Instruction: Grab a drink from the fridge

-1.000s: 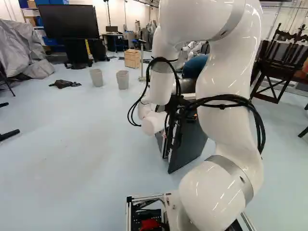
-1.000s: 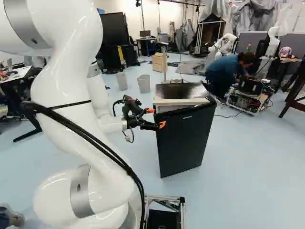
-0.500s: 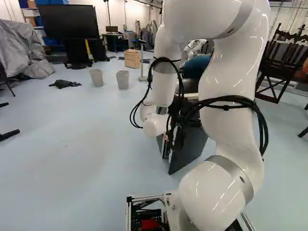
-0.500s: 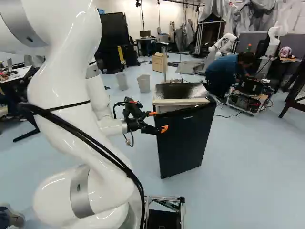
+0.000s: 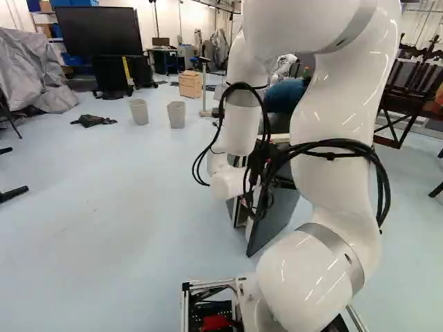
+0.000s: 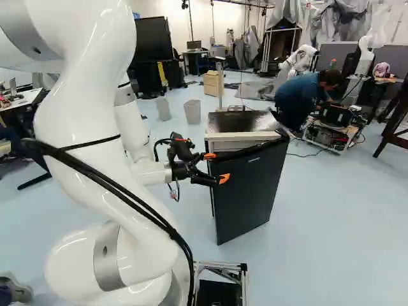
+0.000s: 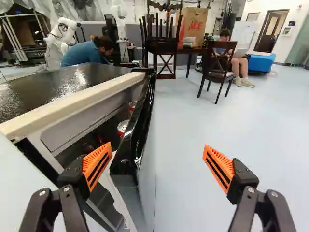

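The hand (image 7: 156,153) is standing spread at the free edge of the fridge door (image 6: 254,188), pinching nothing; its far finger (image 7: 96,166) is reaching into the gap, and its near finger (image 7: 220,169) is staying clear of the outer face. Whether the far finger is touching the door, I can't tell. The drinks, red cans (image 7: 123,126), are sitting inside the fridge (image 6: 241,121), just behind the part-open door. The step now seems to be widening that gap: hooking the far finger behind the edge and sweeping near and right, following the hinge's arc. Pulling straight would risk slipping off or dragging the fridge.
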### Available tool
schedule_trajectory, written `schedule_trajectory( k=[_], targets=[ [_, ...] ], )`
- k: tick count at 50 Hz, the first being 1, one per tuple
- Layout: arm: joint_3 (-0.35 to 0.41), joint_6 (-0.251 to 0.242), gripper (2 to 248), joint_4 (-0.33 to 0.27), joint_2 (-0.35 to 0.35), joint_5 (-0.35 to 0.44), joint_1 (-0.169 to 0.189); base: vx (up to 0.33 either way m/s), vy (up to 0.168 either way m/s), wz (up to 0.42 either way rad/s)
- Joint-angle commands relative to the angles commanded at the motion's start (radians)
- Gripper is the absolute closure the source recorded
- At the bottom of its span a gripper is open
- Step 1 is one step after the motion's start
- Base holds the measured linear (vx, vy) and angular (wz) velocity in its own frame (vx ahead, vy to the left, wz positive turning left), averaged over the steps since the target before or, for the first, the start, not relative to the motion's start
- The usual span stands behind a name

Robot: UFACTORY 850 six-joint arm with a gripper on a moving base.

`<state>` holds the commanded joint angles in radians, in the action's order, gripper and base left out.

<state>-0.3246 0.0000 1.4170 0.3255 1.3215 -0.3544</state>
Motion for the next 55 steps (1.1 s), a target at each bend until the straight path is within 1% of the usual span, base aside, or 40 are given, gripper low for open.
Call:
schedule_trajectory(
  k=[11,22,38,55],
  targets=[
    [0.017,0.000,3,0.024,-0.010,0.000,0.016,0.000,0.000,0.000],
    [0.031,0.000,3,0.054,-0.017,0.000,0.040,0.000,0.000,0.000],
    [0.042,0.000,3,0.108,-0.024,0.000,0.084,0.000,0.000,0.000],
    [0.048,0.000,3,0.165,-0.026,0.000,0.140,0.000,0.000,0.000]
  ],
)
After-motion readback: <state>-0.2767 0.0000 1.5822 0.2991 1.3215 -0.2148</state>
